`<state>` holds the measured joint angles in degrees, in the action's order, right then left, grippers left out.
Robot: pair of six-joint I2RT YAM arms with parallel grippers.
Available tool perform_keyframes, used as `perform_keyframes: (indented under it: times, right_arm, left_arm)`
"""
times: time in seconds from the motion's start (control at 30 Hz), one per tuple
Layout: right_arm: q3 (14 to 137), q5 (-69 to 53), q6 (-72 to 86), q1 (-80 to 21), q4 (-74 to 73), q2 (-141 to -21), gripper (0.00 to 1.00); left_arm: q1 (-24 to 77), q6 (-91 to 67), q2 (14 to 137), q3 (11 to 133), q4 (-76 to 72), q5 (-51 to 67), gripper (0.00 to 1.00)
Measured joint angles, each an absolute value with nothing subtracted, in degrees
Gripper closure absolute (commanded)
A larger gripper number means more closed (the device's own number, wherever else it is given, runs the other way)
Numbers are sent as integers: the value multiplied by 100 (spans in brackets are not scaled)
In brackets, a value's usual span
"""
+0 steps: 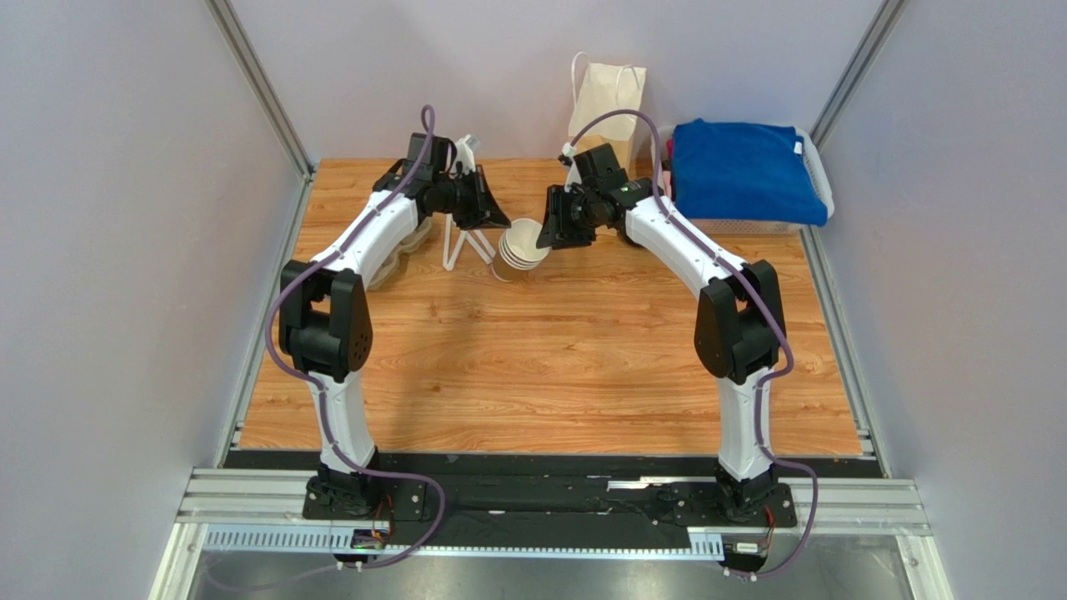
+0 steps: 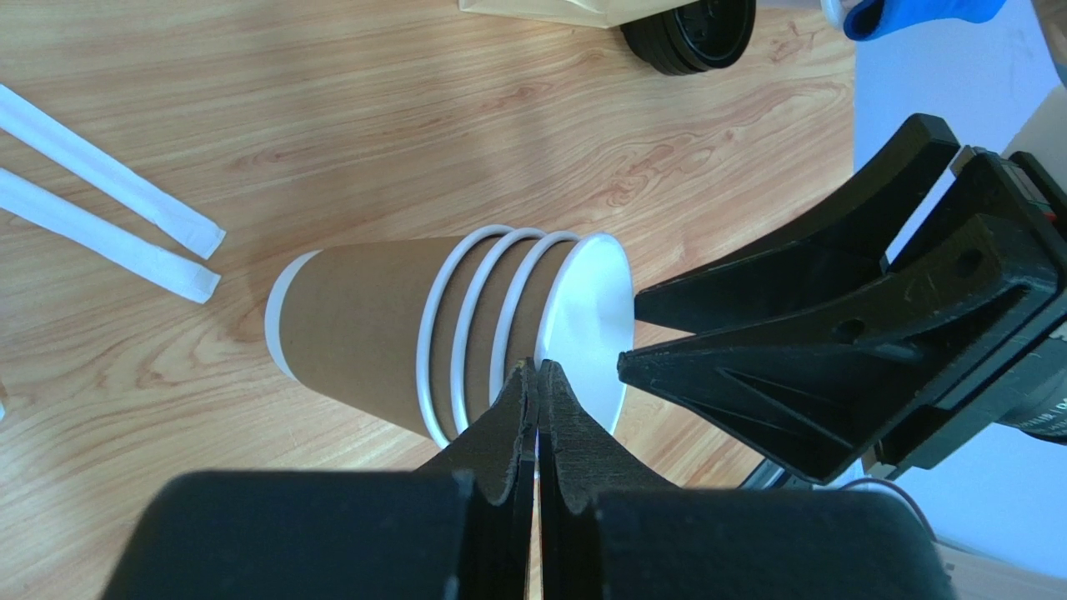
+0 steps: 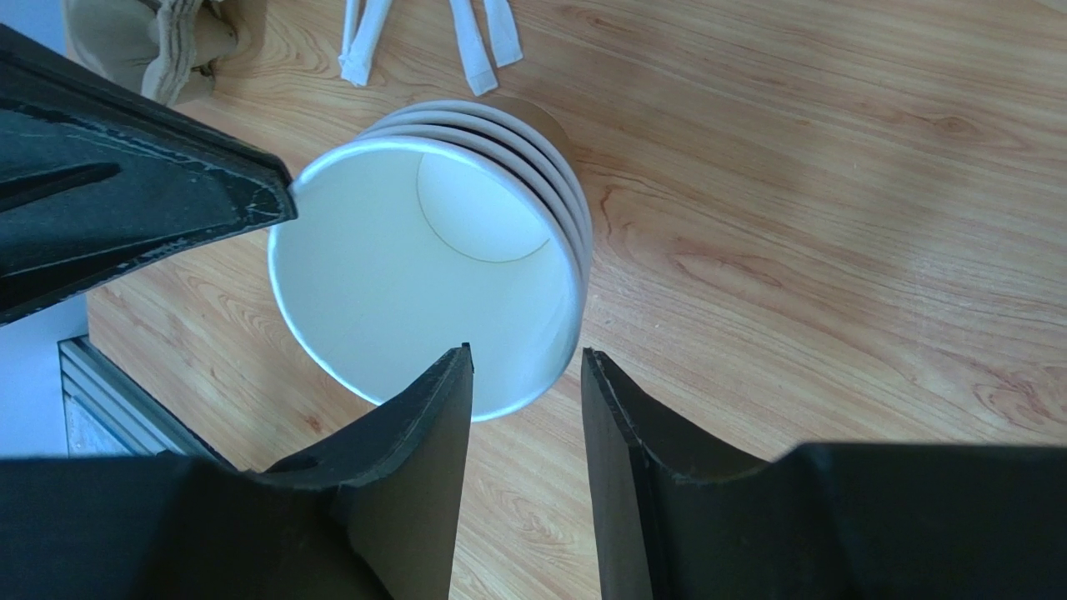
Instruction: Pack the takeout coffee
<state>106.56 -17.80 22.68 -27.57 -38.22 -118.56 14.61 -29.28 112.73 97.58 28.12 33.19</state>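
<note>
Left pincer (image 2: 536,375) is pressed together, tips right at the rim of the stack of paper cups (image 2: 376,331), which is mouth up near the desk's (image 1: 551,363) far edge. Top cup is plain white inside, nothing in it. Right pincer (image 3: 526,363) is partly spread, straddling that rim. Lidded coffee: can't tell where it is.

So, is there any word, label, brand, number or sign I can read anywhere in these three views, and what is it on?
None: no readable text in any view.
Stack of plain brown paper cups: no print or logo.
Pale paper bag with handles: blank on the side shown.
Folded blue cloth, black plastic lids, white paper-wrapped sticks: no marks visible.
</note>
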Motion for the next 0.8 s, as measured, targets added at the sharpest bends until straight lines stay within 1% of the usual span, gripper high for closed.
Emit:
perform_keyframes:
  times: [0.1,0.13,0.2,0.27,0.43,0.53,0.73,0.8]
  right_arm:
    - [10656,-1715,2276,-2757,-3835,-11893,59]
    - [10656,-1697,2283,-2757,-3839,-11896,60]
    - [10656,-1697,2296,-2757,-3839,-11896,71]
    - [10656,-1708,2307,-2757,-3837,-11898,73]
    - [10726,-1855,2377,-2757,-3828,-12001,73]
    - [10731,-1900,2418,-2757,-3830,-12095,67]
    - [10731,-1909,2484,-2757,-3844,-12182,63]
    - [10731,-1896,2504,-2757,-3839,-12182,68]
  left_arm:
    - [1452,-2930,11273,9717,2799,3326,100]
    - [1452,-2930,11273,9708,2801,3326,100]
    - [1448,-2930,11273,9690,2801,3334,100]
    - [1446,-2930,11273,9688,2799,3343,100]
    - [1422,-2932,11273,9682,2786,3422,100]
    - [1409,-2934,11273,9655,2773,3479,100]
    - [1350,-2976,11253,9548,2751,3557,100]
    - [1339,-2991,11249,9533,2740,3566,100]
